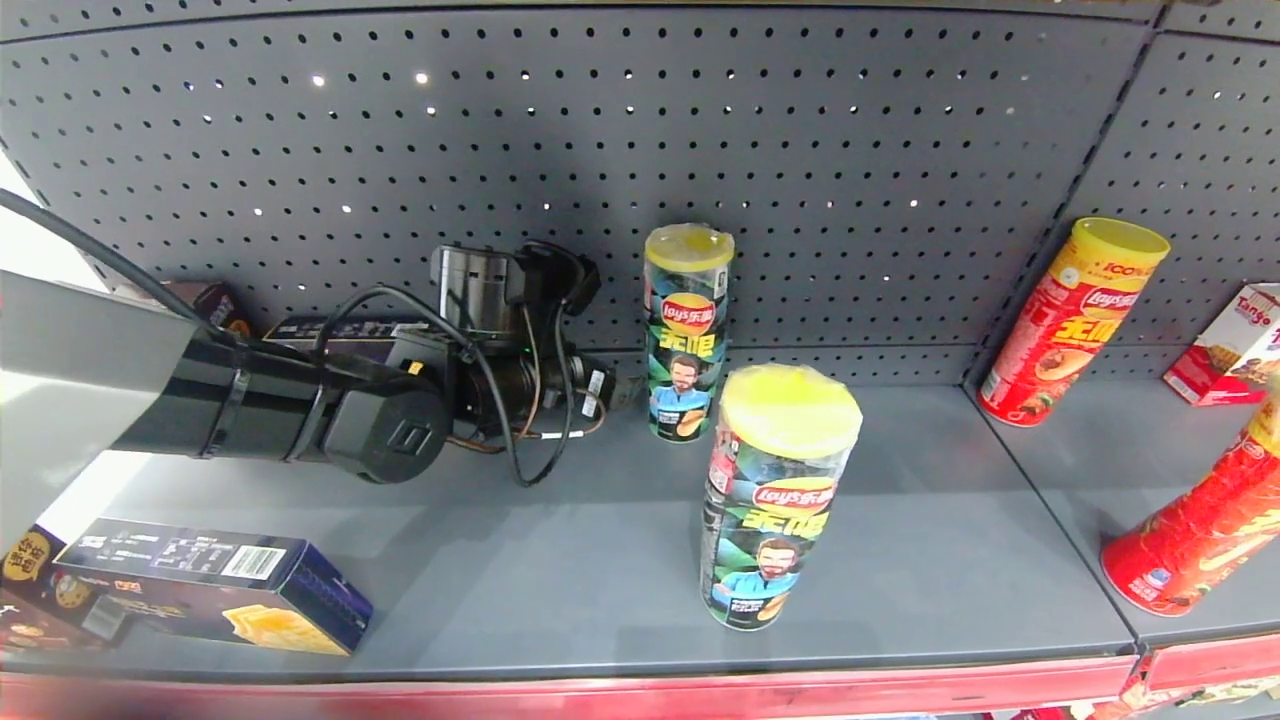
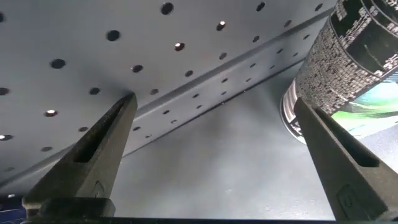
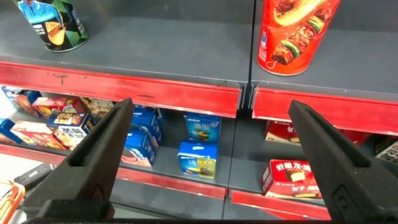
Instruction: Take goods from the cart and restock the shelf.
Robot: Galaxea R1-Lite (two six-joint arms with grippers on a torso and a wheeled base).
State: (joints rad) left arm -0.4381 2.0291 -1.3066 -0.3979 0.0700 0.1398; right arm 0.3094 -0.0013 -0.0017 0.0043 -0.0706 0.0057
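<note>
Grey perforated back panel (image 1: 800,120) rises behind the grey shelf (image 1: 560,560), which has a red lip along its near edge and an upright post dividing it from a second bay on the right. Over the left part of the shelf the left arm (image 1: 300,400) lies low and points right. The left gripper (image 2: 214,102) is at the far side by the back panel, its fingers spread wide with nothing between them. The far chip can (image 1: 688,335), dark with a yellow lid, stands upright against the back panel just beside one finger; whether they touch cannot be told. The near chip can (image 1: 775,500), of the same kind, stands upright closer to the lip and a little to the right, apart from the far one. In the right bay one red can (image 1: 1075,320) stands at the far side and a second red can (image 1: 1200,530) stands near the lip at the right edge, with a red box (image 1: 1235,345) far right by the back panel. A dark blue box (image 1: 220,595) lies flat at the near left corner of the shelf, and a purple box (image 1: 340,330) lies behind the arm by the back panel. The right gripper (image 3: 209,104) hangs in front of the red lip, jaws wide apart and empty. Beyond it, lower shelves hold blue boxes (image 3: 199,149) and red boxes (image 3: 292,177).
</note>
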